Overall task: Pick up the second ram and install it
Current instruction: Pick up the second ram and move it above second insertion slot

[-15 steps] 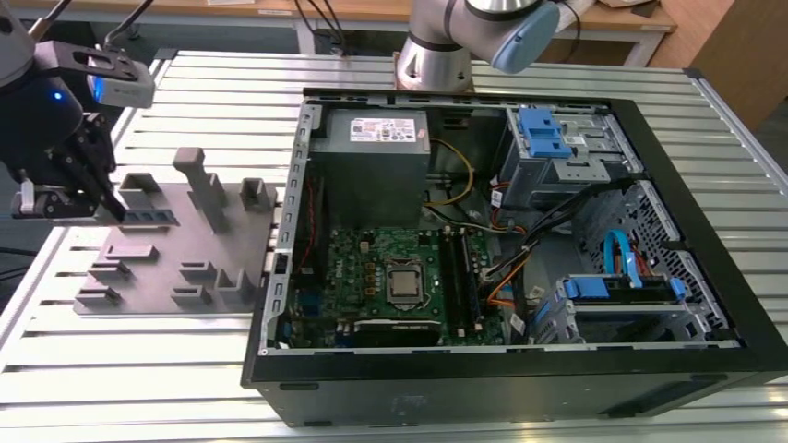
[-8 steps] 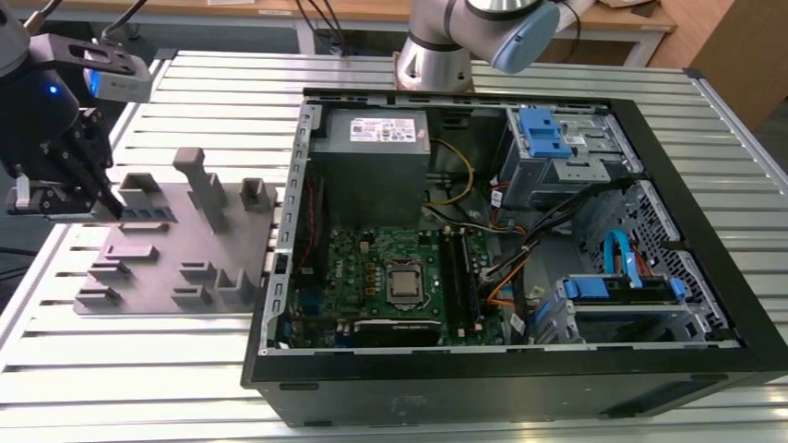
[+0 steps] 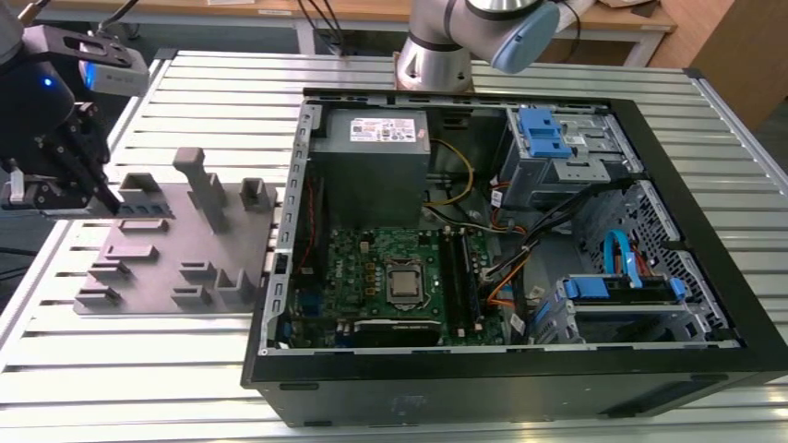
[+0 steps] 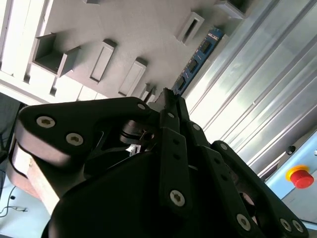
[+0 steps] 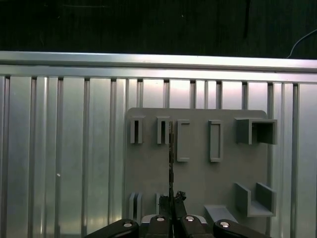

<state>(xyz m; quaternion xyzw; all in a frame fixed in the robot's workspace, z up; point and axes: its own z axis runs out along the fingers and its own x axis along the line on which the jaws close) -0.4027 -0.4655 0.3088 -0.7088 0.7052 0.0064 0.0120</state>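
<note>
one end of second ram (image 4: 199,57) hidden within gripper (image 4: 167,96) in second wrist view; arm (image 3: 434,46) cropped at exterior view's top, computer case (image 3: 493,392) at lower right

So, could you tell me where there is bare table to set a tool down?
The table is bare between the grey fixture block and its near edge. Crowded: inside the computer case, and over the block, where the gripper holds the second ram.

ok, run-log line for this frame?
gripper: shut on second ram | second ram: held over grey fixture | install: not yet done
</note>
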